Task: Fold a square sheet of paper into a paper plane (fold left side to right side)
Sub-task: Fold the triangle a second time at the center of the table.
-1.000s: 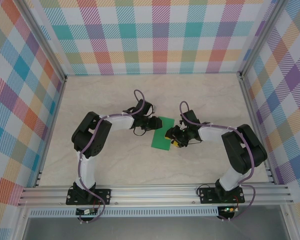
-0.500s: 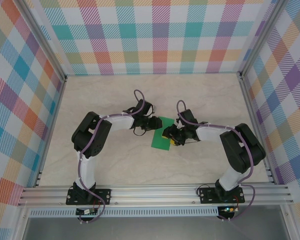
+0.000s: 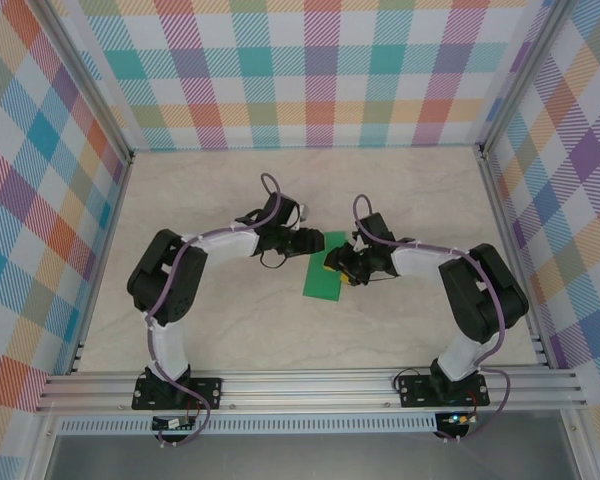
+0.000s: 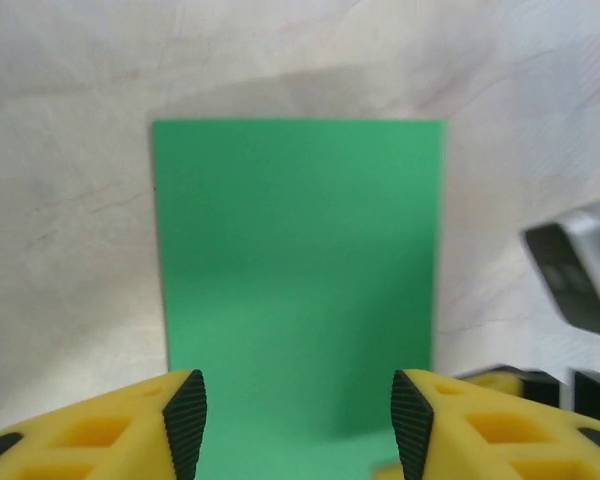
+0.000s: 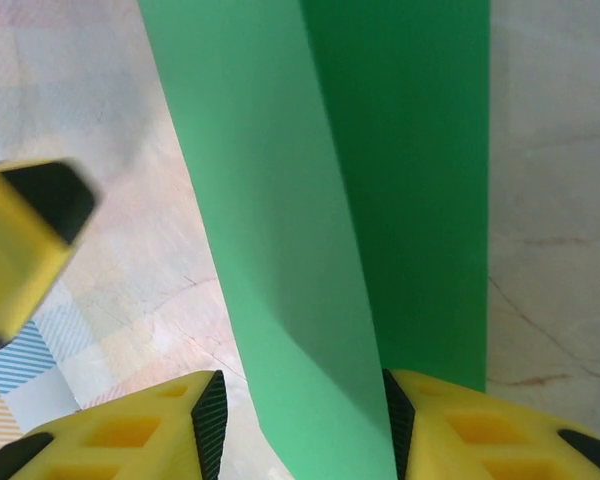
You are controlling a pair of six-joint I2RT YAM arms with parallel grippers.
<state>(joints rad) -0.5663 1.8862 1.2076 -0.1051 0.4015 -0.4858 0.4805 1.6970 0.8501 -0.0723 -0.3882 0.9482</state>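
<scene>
One folded green sheet of paper [image 3: 322,285], far end under two grippers: left gripper [image 4: 298,420] wide apart, right gripper [image 5: 296,410] parted around raised layer [image 5: 280,200].

I see a pale beige, marble-patterned desk [image 3: 230,330], enclosed on three sides by upright multicolour plaid walls [image 3: 310,70]. Silver aluminium extrusion rails [image 3: 310,385] run along its near edge.
</scene>
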